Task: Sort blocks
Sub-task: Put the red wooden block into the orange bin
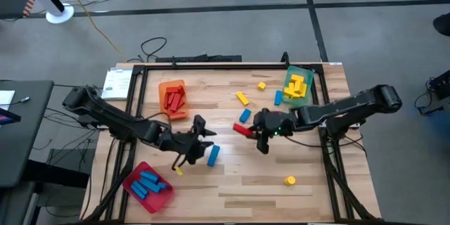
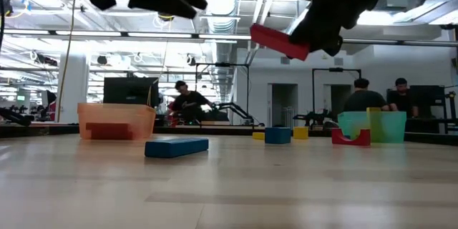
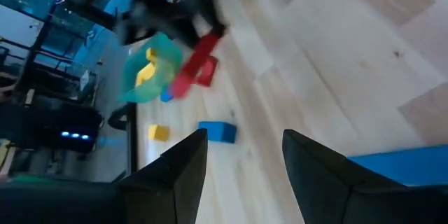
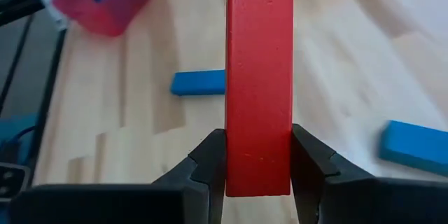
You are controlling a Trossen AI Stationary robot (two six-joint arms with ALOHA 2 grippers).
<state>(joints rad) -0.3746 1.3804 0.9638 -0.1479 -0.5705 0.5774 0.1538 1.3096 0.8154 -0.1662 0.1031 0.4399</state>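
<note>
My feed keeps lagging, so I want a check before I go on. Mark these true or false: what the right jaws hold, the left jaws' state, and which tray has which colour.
1. The right gripper holds a red block. True.
2. That block rests on the table. False: it is held in the air above it.
3. The left gripper grips a blue block. False: its jaws are open and empty.
4. The orange tray holds red blocks. True.
5. The green tray holds blue blocks. False: yellow ones.
</note>
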